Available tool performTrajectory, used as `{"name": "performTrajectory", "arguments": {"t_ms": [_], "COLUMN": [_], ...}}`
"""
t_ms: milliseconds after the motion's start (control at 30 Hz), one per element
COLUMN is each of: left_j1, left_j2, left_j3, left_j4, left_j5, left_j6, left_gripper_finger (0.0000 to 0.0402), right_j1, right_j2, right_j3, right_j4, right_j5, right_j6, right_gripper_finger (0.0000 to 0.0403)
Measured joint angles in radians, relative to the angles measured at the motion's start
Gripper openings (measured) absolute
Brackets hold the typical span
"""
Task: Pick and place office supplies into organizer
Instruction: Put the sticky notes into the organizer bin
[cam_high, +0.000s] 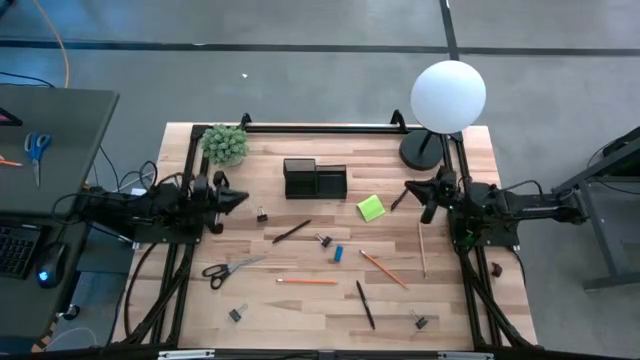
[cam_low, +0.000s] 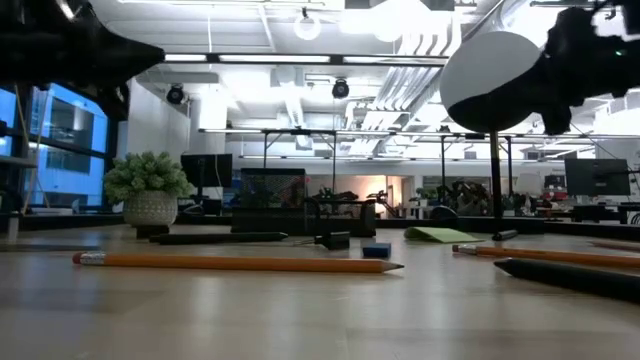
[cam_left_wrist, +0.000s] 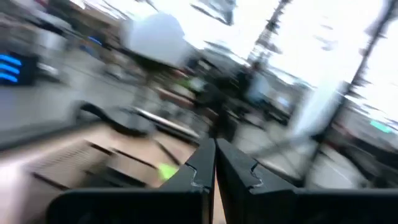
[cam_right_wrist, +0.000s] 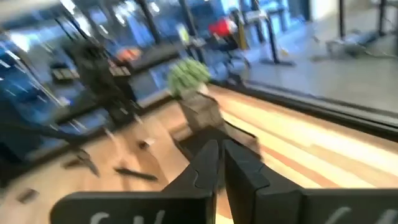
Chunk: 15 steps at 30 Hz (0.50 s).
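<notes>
Both the left hand and right hand hover closed and empty at the tabletop sides, likely because nothing is picked yet: pencils, scissors and green notepad lie scattered before the black organizer

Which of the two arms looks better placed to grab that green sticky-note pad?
The right one, probably. Its gripper hangs close beside the sticky-note pad, while the left gripper waits across the table, beyond the organizer. Both pairs of fingers are shut.

left pincer closed, blurred lamp
</notes>
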Motion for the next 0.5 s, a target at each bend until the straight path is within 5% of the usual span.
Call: {"name": "performTrajectory", "arguments": {"t_ms": [100,500], "left_j1": [0.000,0.000], "left_j2": [0.000,0.157], "left_j3": [0.000,0.000], "left_j4": [0.107,0.286], "left_j5": [-0.039,0.163], "left_j6": [0.098,0.217], "left_gripper_finger": [0.0003,0.0003], "right_j1": [-0.050,-0.351], "right_j2": [0.149,0.695], "right_j3": [0.090,0.363], "right_j4": [-0.019,-0.246], "right_j5": [-0.019,-0.383], "right_j6": [-0.017,0.043], "right_gripper_finger": [0.0025,0.0058]}}
